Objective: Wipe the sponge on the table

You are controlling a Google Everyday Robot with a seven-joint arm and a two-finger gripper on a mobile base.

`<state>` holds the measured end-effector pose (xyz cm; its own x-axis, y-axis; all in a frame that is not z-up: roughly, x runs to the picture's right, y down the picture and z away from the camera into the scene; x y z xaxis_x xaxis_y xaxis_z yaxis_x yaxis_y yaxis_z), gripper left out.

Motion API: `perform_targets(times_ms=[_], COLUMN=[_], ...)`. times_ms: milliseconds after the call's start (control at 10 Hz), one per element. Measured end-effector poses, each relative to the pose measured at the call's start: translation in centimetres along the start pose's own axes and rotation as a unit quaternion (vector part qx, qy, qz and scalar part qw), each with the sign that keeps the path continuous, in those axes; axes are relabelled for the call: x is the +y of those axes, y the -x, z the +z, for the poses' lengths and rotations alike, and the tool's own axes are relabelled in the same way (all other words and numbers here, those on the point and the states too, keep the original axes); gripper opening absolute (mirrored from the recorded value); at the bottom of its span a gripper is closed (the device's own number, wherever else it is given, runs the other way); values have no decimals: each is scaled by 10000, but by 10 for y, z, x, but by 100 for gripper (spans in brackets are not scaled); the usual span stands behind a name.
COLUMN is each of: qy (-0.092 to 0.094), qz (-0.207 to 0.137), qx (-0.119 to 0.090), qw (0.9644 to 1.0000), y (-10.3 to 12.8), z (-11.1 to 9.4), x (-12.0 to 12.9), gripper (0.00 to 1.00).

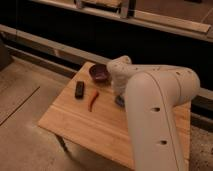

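Looking down from the camera view, the white arm [150,115] fills the right of the scene, its wrist bent down to the table [75,125] just right of the red chili-shaped thing [93,101]. The gripper hangs below that wrist, hidden behind it. Its fingers are closed tight, though whether they pinch anything cannot be seen. The sponge [120,102] shows only as a blue-grey sliver at the wrist's lower edge, lying on the wood, near the dark bowl [99,73] and apart from the black block [79,90]. This reads as a wiping stroke under way, or one just ending. To wipe well, the robot should press evenly so the soft sponge lies flat on the planks. It should stroke along bare wood towards the open front, steering wide of the chili and bowl so neither gets shoved.
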<state>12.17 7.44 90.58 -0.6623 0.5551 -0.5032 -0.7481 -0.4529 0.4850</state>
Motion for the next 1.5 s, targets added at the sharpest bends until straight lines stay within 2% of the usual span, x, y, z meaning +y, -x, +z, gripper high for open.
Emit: perform_targets(times_ms=[100, 300, 600, 900, 1100, 1400, 1500], qy=[45, 73, 17, 14, -30, -157, -265], qz=[122, 46, -391, -832, -1012, -1114, -1135], qx=[73, 96, 89, 29, -39, -222, -433], qw=[9999, 9999, 9992, 9965, 9948, 9934, 9922], y=[3, -6, -49, -97, -114, -106, -87], z=[2, 4, 5, 4, 3, -6, -18], x=[-10, -9, 20, 55, 69, 80, 84], gripper=[0, 0, 0, 0, 0, 0, 0])
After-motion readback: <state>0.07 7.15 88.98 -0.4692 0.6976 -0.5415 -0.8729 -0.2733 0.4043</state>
